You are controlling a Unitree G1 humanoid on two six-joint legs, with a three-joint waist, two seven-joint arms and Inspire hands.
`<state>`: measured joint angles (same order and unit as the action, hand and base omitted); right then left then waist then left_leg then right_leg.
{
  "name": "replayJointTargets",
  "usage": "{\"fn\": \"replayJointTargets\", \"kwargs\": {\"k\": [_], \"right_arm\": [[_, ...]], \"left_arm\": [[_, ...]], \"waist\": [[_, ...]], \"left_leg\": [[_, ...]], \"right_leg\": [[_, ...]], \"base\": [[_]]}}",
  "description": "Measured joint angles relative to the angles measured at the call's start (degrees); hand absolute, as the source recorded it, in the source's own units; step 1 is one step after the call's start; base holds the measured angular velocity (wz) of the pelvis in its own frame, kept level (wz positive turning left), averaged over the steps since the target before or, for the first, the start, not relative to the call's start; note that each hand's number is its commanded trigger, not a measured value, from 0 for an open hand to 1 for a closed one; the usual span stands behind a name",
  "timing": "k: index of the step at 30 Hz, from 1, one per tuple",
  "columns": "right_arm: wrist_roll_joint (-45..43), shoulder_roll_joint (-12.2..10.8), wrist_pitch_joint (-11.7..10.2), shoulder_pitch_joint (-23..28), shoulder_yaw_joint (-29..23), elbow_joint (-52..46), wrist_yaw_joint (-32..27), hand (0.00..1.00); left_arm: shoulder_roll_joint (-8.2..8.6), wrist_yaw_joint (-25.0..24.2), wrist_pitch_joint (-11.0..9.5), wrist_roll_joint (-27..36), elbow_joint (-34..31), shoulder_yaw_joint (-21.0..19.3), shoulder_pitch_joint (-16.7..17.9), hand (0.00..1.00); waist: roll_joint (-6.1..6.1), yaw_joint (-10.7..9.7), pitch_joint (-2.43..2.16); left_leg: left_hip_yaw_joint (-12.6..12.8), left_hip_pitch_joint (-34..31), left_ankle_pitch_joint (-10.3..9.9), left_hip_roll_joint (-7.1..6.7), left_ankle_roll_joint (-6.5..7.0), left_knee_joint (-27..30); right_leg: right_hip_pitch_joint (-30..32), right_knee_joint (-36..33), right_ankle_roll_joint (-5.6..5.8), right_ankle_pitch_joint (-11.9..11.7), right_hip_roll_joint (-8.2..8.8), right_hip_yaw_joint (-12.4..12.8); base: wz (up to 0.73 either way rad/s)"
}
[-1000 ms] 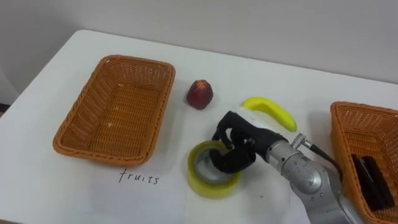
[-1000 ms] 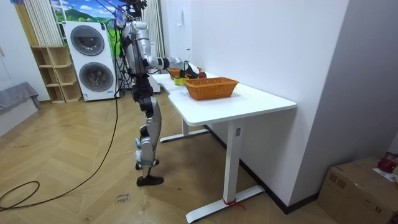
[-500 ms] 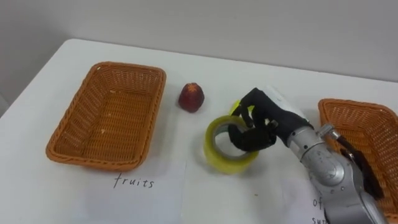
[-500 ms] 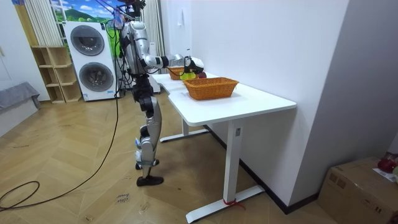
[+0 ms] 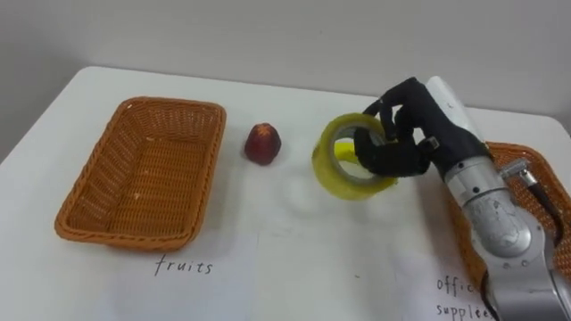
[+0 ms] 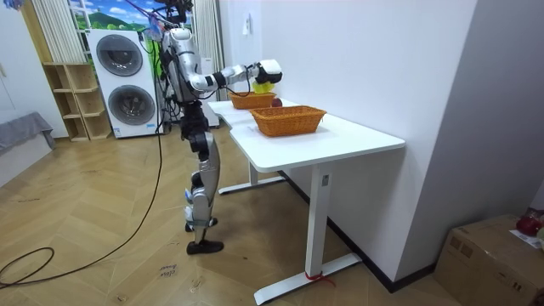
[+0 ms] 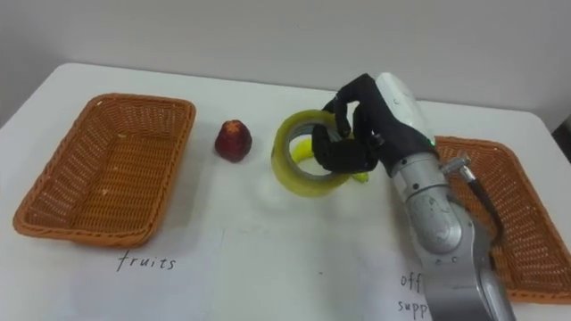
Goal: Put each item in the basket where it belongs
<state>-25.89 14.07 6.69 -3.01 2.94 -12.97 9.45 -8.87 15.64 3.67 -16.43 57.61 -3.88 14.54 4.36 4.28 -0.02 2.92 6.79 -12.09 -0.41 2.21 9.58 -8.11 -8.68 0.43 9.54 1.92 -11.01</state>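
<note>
Tape roll (image 5: pixel 343 183) hangs clasped in right hand (image 5: pixel 412 135) above table (image 5: pixel 294 245).

Yellow tape roll (image 5: pixel 350 171): wide ring, tilted on edge, opening facing camera, held above table in curled fingers of right hand (image 5: pixel 406 135), right of centre. Red fruit (image 5: pixel 262 144): small, round, upright on table, between left basket and tape roll, touching neither. Banana (image 7: pixel 305 152): yellow, on table behind roll, partly seen through ring. 2 wicker baskets: left basket (image 5: pixel 87 183) orange-brown, rectangular, nothing in it; right basket (image 7: pixel 466 144) same weave, at right edge, part hidden by arm.
</note>
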Motion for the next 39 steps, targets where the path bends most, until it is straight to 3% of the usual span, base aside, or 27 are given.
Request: {"fn": "replayJointTargets", "kwargs": {"k": [13, 17, 28, 39], "right_arm": [[1.4, 2.0, -3.7, 0.0, -4.3, 0.0, -5.3, 1.00], [1.7, 2.2, -3.8, 0.0, -5.3, 0.0, -6.2, 1.00], [3.8, 3.5, -3.8, 0.0, -10.2, -0.2, -8.1, 1.00], [7.9, 4.6, -3.8, 3.1, -12.2, -0.4, -12.1, 1.00]], "left_arm": [[0.03, 0.1, -1.3, 0.0, 0.0, -0.6, 0.2, 0.00], [0.04, 0.1, -1.3, 0.0, 0.0, -1.0, 0.3, 0.00], [0.03, 1.1, -1.4, -0.8, -0.3, -3.0, 1.1, 0.00], [0.03, 1.7, -1.5, -0.7, -0.3, -3.1, 1.8, 0.00]], "waist": [[-0.31, -1.1, 0.22], [-0.27, -1.2, 0.12], [0.04, -4.0, -0.30], [-0.22, -4.2, -0.11]], "left_leg": [[0.7, -0.1, 0.0, 0.04, 0.00, -0.1], [1.7, -0.3, 0.0, 0.14, -0.01, -0.2], [2.4, 0.0, 0.0, 0.27, -0.01, -0.3], [3.1, 0.5, -0.1, 0.59, -0.12, -0.4]], "right_leg": [[0.3, -0.1, 0.00, 0.0, -0.07, 0.3], [1.0, -0.1, 0.00, 0.0, -0.19, 1.3], [1.0, -0.3, 0.00, 0.0, -0.29, 2.4], [1.5, -1.2, -0.14, -0.1, -0.58, 3.1]], "base": [[-0.01], [-0.13], [-0.03], [-0.05]]}}
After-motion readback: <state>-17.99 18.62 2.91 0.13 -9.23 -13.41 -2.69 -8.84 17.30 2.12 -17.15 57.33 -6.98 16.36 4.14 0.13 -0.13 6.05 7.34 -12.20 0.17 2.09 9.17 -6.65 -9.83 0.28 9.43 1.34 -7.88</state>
